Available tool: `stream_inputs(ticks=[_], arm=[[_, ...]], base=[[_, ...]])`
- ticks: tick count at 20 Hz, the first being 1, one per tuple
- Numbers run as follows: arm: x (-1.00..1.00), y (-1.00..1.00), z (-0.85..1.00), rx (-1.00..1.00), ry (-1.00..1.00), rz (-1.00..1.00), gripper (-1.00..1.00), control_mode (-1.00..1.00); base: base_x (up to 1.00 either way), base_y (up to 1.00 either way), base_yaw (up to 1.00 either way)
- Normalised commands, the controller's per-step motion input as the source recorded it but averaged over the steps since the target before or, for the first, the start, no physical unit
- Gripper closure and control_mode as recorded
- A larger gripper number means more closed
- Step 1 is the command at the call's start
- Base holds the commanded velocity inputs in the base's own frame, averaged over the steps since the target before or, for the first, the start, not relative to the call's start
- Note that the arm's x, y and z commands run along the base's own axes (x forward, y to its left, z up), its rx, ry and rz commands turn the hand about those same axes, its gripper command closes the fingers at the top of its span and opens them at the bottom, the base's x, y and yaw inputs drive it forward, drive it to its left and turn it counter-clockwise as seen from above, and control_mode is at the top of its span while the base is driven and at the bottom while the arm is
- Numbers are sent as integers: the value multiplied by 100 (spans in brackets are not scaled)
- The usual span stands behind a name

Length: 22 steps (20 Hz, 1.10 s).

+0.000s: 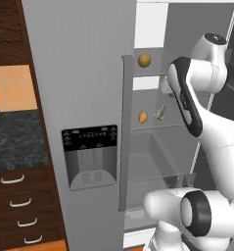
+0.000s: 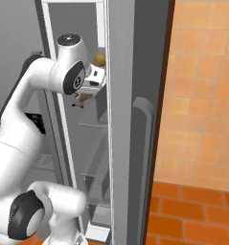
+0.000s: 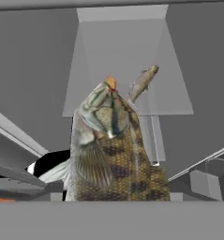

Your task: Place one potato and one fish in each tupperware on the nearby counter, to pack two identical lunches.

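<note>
Claw (image 3: pixel 114 199) clamped on fish (image 3: pixel 111 150) — long axis along fingers, head outward

Scaled brown fish (image 3: pixel 113 150) held close, head-up; second fish (image 1: pixel 160 112) and potato (image 1: pixel 143 117) on fridge shelf; another potato (image 1: pixel 144 60) above.

potato (image 1: pixel 144 60) on shelf above potato (image 1: pixel 143 117), fish (image 1: pixel 160 112)

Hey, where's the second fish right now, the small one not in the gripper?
The small fish lies on the middle fridge shelf, just right of the lower potato; in the hand view it shows beyond the big fish.
</note>
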Motion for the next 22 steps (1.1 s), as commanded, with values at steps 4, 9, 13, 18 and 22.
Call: stream_inputs(ticks=[4, 9, 13, 18, 22], arm=[[-100, 1, -1, 8, 7, 0, 100, -100], [-100, 10, -14, 7, 3, 0, 100, -100], [-50, 21, -12, 4, 0, 0, 100, 100], [0, 0, 0, 0, 0, 0, 100, 100], [0, 0, 0, 0, 0, 0, 100, 100]], base=[[0, 0, 0], [0, 0, 0], [-50, 37, -2], [-98, 100, -5], [-48, 100, -8]])
